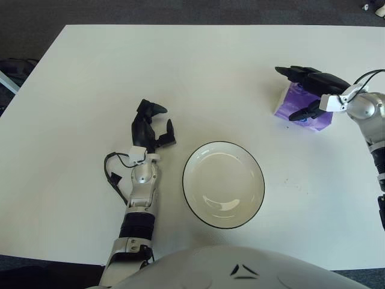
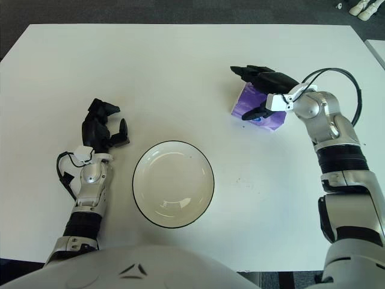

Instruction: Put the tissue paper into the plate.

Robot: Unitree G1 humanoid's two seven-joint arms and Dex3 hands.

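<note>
A purple tissue pack [image 1: 284, 108] lies on the white table [image 1: 180, 72] at the right. My right hand [image 1: 289, 93] reaches over it from the right: the fingers stretch across its top and the thumb sits along its near side, spread and not closed on it. A white plate with a black rim [image 1: 223, 180] stands empty at the front middle, to the left of and nearer than the pack. My left hand [image 1: 153, 126] shows just left of the plate, fingers loosely curled and holding nothing.
The table's far edge [image 1: 210, 25] meets dark floor. A black cable [image 1: 113, 174] loops beside my left wrist. My own body [image 1: 234, 271] fills the bottom edge.
</note>
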